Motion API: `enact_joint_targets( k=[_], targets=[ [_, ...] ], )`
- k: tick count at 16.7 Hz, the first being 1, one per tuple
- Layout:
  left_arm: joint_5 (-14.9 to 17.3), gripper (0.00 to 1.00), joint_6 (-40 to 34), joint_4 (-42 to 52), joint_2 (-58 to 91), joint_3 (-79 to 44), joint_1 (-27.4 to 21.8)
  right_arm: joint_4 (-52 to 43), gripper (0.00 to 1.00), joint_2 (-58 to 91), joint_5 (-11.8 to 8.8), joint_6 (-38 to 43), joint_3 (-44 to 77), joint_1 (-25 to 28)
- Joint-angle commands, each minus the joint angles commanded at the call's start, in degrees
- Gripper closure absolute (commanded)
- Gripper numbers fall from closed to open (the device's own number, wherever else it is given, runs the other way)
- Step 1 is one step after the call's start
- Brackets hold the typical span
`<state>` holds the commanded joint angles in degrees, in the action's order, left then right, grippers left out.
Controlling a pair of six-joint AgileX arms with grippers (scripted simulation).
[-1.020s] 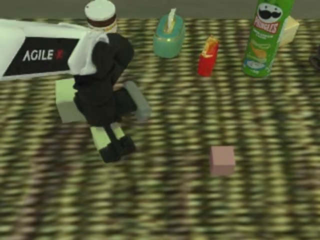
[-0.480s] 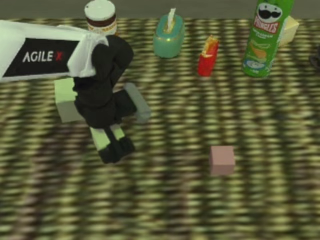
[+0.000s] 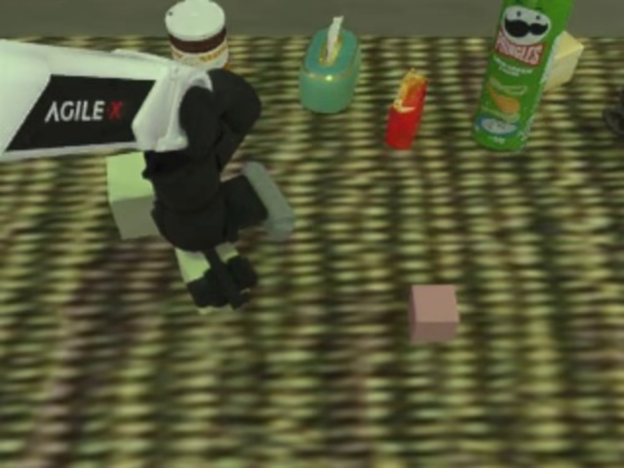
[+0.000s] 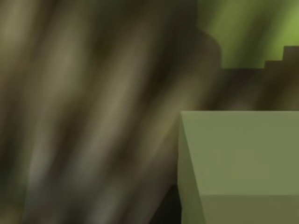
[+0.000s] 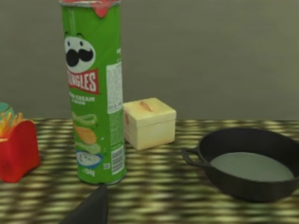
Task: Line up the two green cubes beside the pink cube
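Observation:
The smaller green cube [image 3: 191,261] lies at the table's left, mostly covered by my left gripper [image 3: 222,283], which is shut on it from above. In the left wrist view this cube [image 4: 238,154] fills the near corner, with a dark finger [image 4: 164,211] against its side. Just behind and left of it, partly under the arm, rests the larger green cube [image 3: 127,190]. The pink cube [image 3: 433,312] stands alone right of centre, far from both. My right arm [image 3: 616,115] is parked at the right edge; one fingertip [image 5: 96,205] shows, open with nothing near it.
Along the back stand a white-lidded jar [image 3: 196,29], a teal tissue holder [image 3: 330,70], a red fries box [image 3: 405,109], a tall Pringles can [image 3: 517,68] and a wooden box [image 5: 148,122]. A black pan [image 5: 247,163] sits at the far right.
The left gripper's fingers have drawn together onto the smaller green cube. Both other cubes and the right arm stay where they were.

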<state>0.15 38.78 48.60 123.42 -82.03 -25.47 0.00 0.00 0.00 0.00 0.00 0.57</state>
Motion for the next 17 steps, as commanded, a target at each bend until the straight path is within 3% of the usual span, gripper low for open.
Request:
enact_joint_targets(
  k=[2, 12, 17],
  targets=[
    [0.0, 1.00, 0.0, 0.0, 0.0, 0.0, 0.0, 0.0, 0.00, 0.0, 0.0, 0.0, 0.0, 0.0],
    [0.6, 1.00, -0.3, 1.8, -1.6, -1.1, 0.0, 0.0, 0.00, 0.0, 0.0, 0.0, 0.0, 0.0],
    [0.5, 1.00, -0.5, 12.3, -4.9, -7.4, 0.8, 0.0, 0.00, 0.0, 0.0, 0.0, 0.0, 0.0]
  ],
)
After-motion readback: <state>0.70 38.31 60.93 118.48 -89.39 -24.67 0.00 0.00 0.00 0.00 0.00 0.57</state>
